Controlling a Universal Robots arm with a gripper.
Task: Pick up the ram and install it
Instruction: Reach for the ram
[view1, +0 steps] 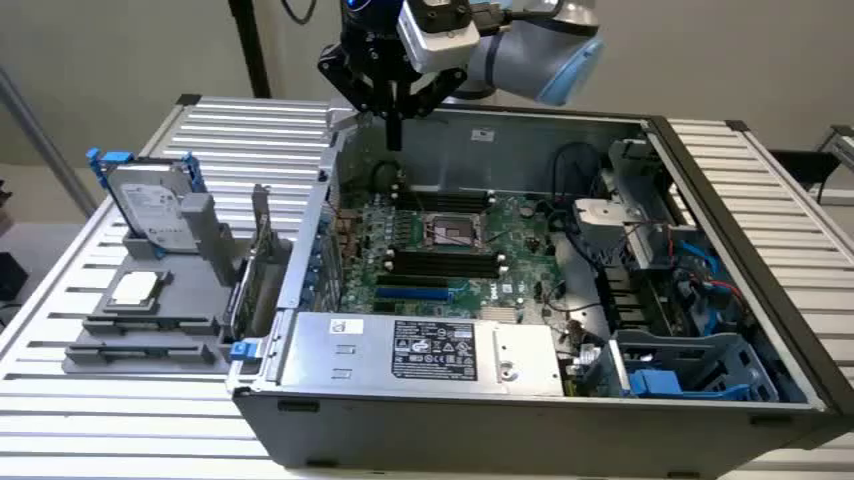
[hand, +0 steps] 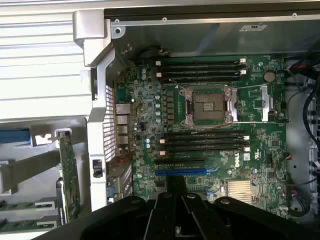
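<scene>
Nearest the lens, the open computer case (view1: 534, 430) is lying on its side and taking up the centre and right of the exterior frame, with a grey power supply (view1: 427, 350) sitting along its near wall. Behind that, the green motherboard (view1: 514, 225) is facing up, its black memory slots (view1: 434, 265) running in rows on both sides of the processor socket. I can see no stick in any slot. At the lower left of the exterior frame a grey holder (view1: 94, 345) is standing outside the case, carrying a silver hard drive (view1: 150, 205) in blue rails and, nearer the case wall, a tall green expansion card (view1: 256, 265). The gripper (view1: 394, 140) is hanging at the upper centre-left of that frame, above the motherboard, its jaws pressing together into one thin dark tip with nothing I can make out between them. The ram (hand: 30, 225) seems to be resting in the holder: the wrist view is showing narrow green strips lying just beside the expansion card, well apart from the gripper. I am judging that the pick-up step is in hand and not yet begun. A grasp there would be calling for parted jaws, a crossing over the case wall, and fingers squared to the stick's long thin edge.
</scene>
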